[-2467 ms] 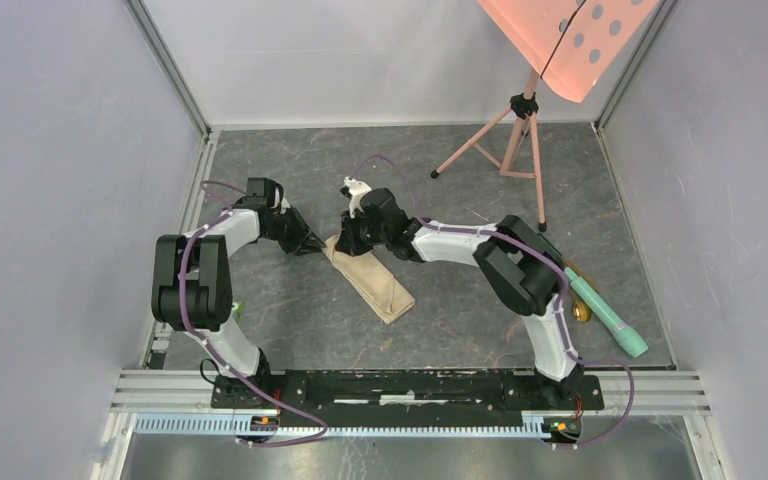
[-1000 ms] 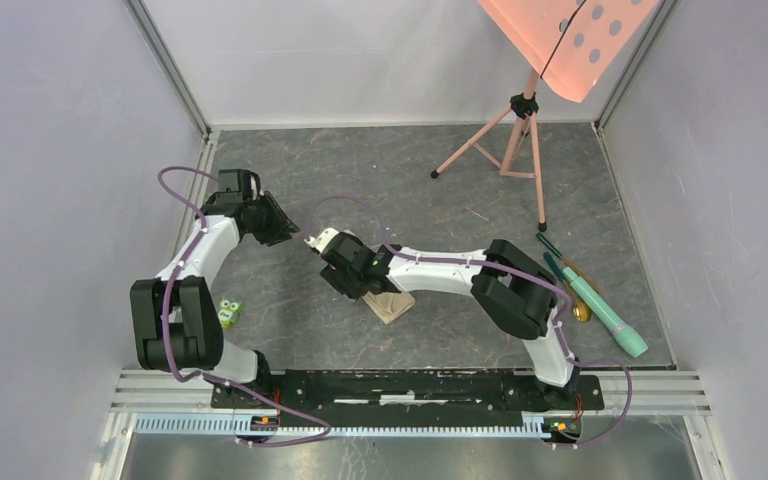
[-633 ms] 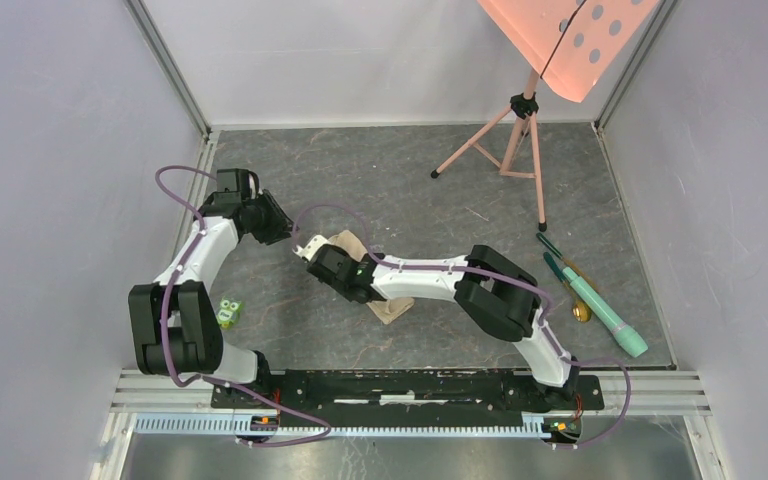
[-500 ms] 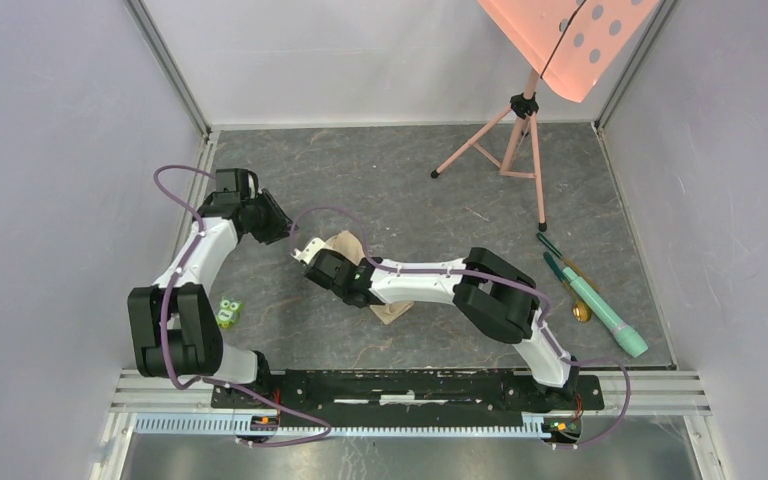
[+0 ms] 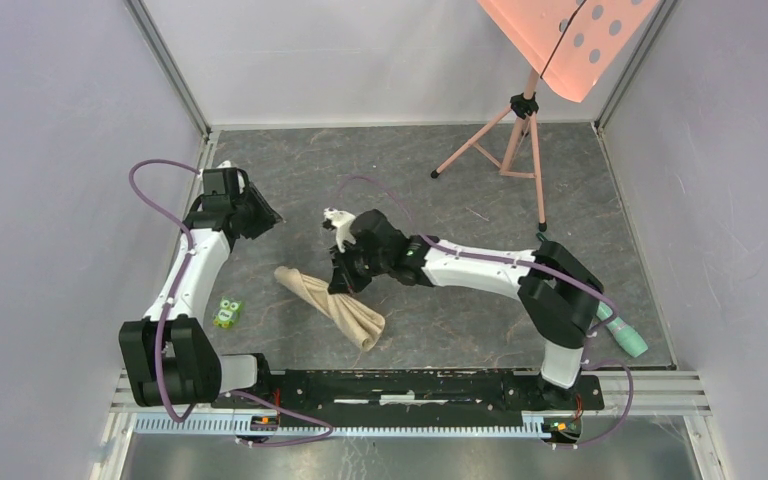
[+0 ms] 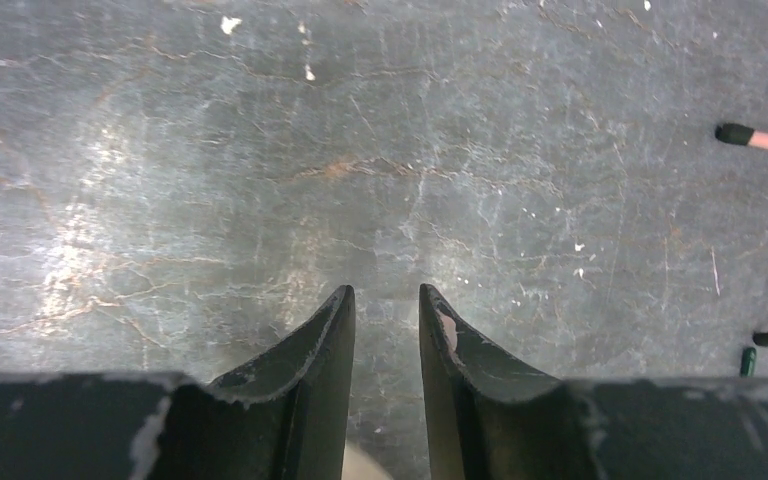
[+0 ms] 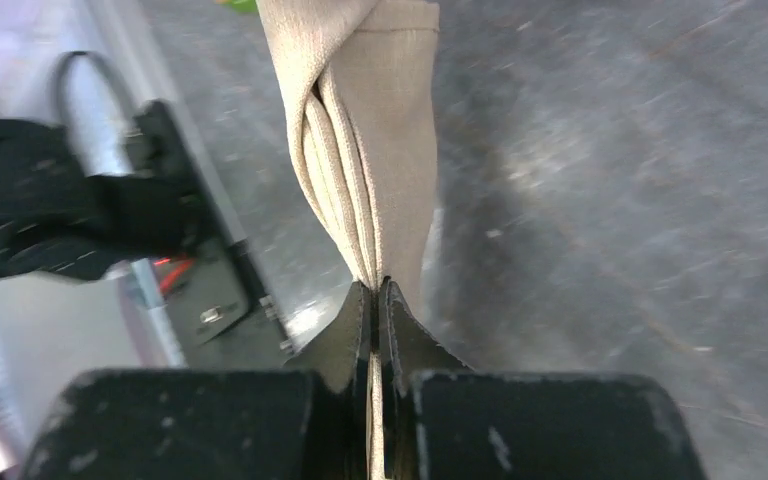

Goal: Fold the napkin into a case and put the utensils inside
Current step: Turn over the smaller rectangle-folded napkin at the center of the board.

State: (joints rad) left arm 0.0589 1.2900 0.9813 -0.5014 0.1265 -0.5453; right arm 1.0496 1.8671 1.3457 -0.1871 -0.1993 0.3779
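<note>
The napkin point(image 5: 335, 305) is a long, narrow beige strip running diagonally across the mat, its layers bunched and twisted. My right gripper point(image 5: 344, 278) is shut on the strip's far edge. In the right wrist view the cloth point(image 7: 380, 150) hangs away from the closed right gripper point(image 7: 375, 290), pinched between the fingers. My left gripper point(image 5: 263, 214) hovers at the far left, apart from the cloth. It stands open with only bare mat between the tips of the left gripper point(image 6: 385, 292). The utensils are hidden behind my right arm.
A small green toy point(image 5: 226, 313) sits near the left arm. A mint-green cylinder point(image 5: 625, 338) pokes out beside the right arm's elbow. A pink tripod point(image 5: 515, 130) stands at the back right; its feet point(image 6: 732, 133) show in the left wrist view.
My right gripper shut on the napkin and pulled back, dragging the strip left and nearer. The left arm drew back toward the far left corner, still open.
</note>
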